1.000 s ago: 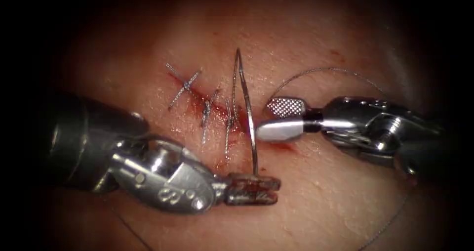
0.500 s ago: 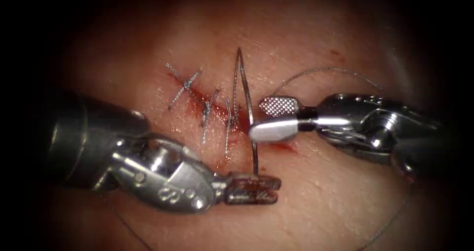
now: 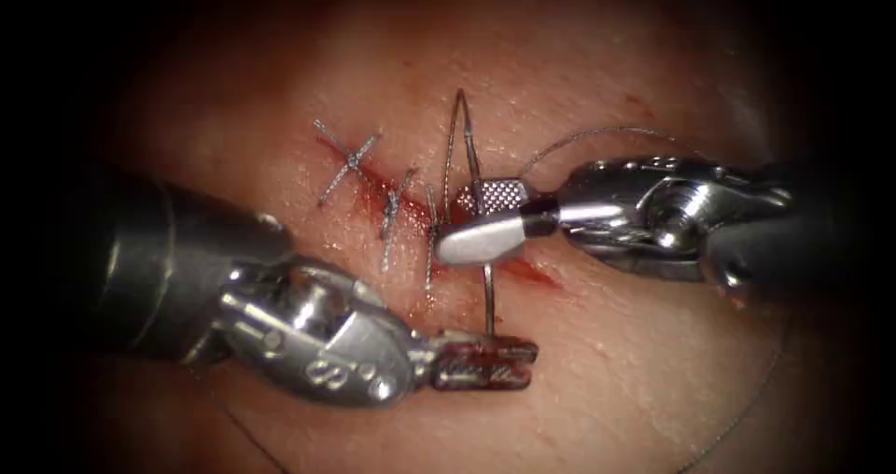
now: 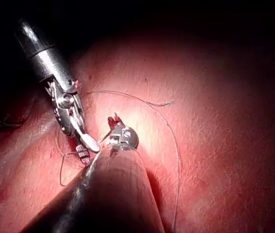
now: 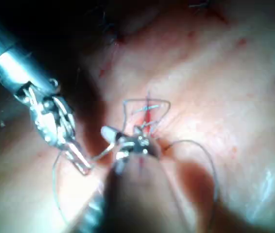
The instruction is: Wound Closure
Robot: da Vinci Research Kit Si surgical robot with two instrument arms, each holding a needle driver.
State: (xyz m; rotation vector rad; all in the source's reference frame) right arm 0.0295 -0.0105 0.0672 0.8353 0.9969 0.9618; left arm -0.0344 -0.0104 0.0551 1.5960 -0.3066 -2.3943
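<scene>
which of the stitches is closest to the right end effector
The rightmost stitch, the last of the three along the cut. It lies just left of the open right end effector, whose jaws straddle the needle; the crossed stitch lies farthest.

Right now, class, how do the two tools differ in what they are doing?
The left tool is shut on the needle near one end; the right tool is open around its middle. The left tool's jaws look red-smeared; the right tool's look clean. Both are metal, two-jawed.

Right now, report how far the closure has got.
Done: three stitches cross the cut's left part. In hand: the left tool holds the needle at its lower end, upright over the cut; the right tool's open jaws straddle its middle. Left: the cut's right end lies open.
</scene>
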